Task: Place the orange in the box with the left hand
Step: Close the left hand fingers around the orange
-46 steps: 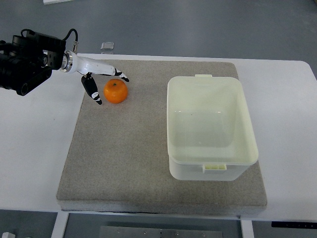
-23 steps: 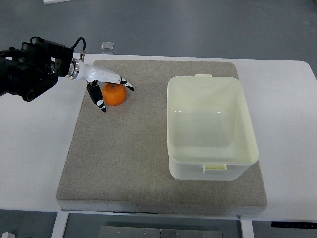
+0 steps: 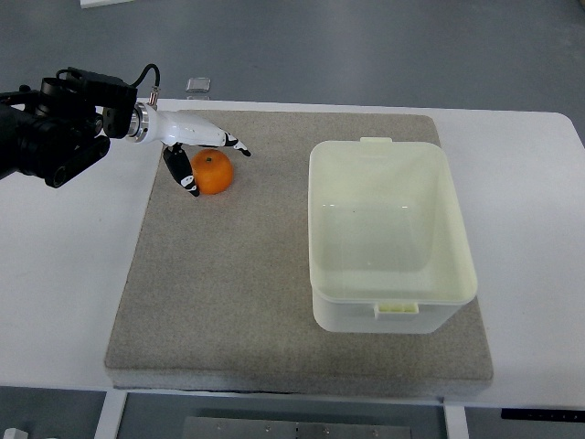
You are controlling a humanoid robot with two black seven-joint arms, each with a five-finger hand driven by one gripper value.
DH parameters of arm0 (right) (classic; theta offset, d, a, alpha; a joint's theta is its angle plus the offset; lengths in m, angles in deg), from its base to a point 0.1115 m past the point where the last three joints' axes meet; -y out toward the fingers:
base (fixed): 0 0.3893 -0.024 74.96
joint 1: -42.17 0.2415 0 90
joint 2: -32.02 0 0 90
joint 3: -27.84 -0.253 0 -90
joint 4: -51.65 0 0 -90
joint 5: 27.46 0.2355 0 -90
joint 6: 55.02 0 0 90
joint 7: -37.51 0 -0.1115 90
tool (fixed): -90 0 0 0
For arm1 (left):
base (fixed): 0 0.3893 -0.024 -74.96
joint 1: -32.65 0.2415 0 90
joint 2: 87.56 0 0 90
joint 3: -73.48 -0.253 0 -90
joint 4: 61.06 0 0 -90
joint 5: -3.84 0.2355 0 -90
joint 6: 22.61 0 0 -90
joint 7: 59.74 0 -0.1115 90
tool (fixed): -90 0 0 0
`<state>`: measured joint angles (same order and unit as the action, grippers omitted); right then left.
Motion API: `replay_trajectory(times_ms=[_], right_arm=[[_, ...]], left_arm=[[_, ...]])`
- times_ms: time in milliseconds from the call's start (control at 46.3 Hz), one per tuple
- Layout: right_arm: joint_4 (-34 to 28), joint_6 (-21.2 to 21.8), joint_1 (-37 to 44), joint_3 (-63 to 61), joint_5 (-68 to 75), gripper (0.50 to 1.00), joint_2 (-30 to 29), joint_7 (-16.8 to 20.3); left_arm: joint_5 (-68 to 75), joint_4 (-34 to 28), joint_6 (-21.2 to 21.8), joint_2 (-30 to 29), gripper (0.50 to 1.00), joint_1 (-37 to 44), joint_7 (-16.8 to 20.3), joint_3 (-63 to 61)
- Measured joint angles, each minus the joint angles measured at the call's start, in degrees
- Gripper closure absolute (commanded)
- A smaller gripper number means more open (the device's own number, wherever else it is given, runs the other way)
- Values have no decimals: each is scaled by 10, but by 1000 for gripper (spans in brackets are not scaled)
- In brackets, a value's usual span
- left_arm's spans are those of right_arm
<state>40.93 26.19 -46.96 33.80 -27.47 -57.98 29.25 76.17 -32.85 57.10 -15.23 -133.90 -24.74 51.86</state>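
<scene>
An orange (image 3: 215, 176) rests on the grey mat (image 3: 228, 293) near its far left corner. My left hand (image 3: 218, 171) reaches in from the left and straddles it. The white fingers (image 3: 219, 141) stretch over the fruit's far side, and the black-tipped thumb (image 3: 186, 176) sits against its near left side. The fingers look extended, not curled tight. A pale yellow-white open box (image 3: 312, 192) stands on the right half of the mat with nothing inside. The right arm is out of the picture.
The mat lies on a white table (image 3: 64, 274). A small grey square object (image 3: 197, 84) sits just beyond the table's far edge. The black forearm (image 3: 50, 128) lies over the table's left side.
The left hand has shifted only slightly and still straddles the orange. The orange has hardly moved.
</scene>
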Motion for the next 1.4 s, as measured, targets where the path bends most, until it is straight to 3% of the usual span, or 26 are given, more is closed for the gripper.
replay_trajectory(times_ms=[303,432,476,1405], right_arm=[[0,0,0,0,0,568,0,0],[0,0,0,0,0,568,0,0],[0,0,0,0,0,568,0,0],[0,0,0,0,0,568,0,0]], left_arm=[[0,-2,0,3,694,7,0,0],[0,-2,-1,6,838,7,0,0],[0,-2,-1,7,1000,7,0,0],[6,-31,-7,10,1000,7,0,-17]])
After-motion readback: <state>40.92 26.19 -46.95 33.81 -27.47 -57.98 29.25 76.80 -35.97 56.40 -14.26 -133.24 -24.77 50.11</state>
